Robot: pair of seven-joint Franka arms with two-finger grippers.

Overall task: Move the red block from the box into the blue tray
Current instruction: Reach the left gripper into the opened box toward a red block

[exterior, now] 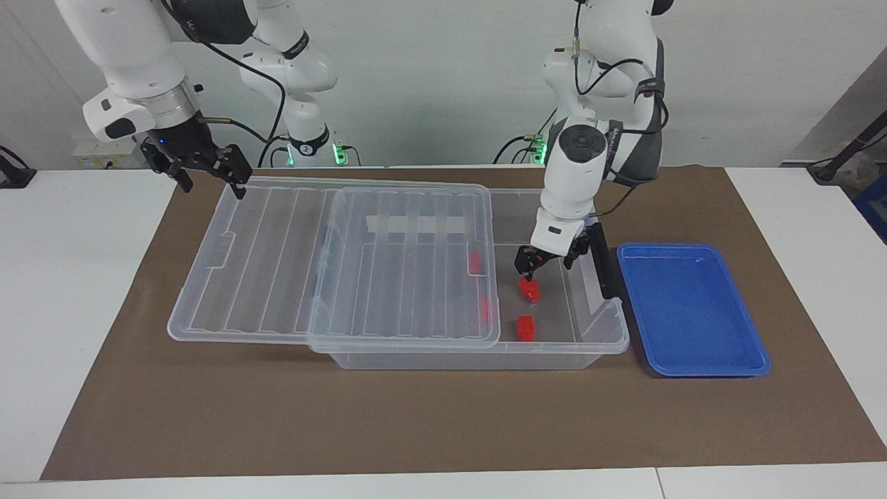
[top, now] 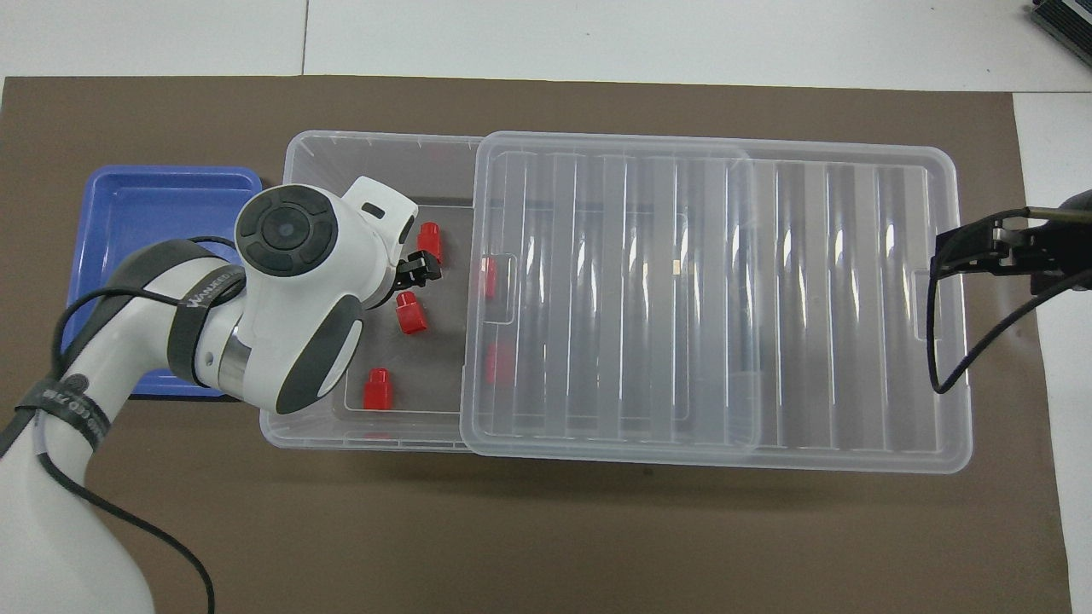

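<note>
Directly below the left gripper, fingers apart and lowered into the uncovered end of the box, sits the middle red block, blue tray beside it; right gripper waits, spread.

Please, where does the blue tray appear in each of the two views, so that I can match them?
Facing view: the blue tray lies at the picture's right, beside the box's black latch.
Overhead view: the blue tray lies at the picture's left, partly covered by the left arm.
Shared landmark: the box end next to the tray.
</note>
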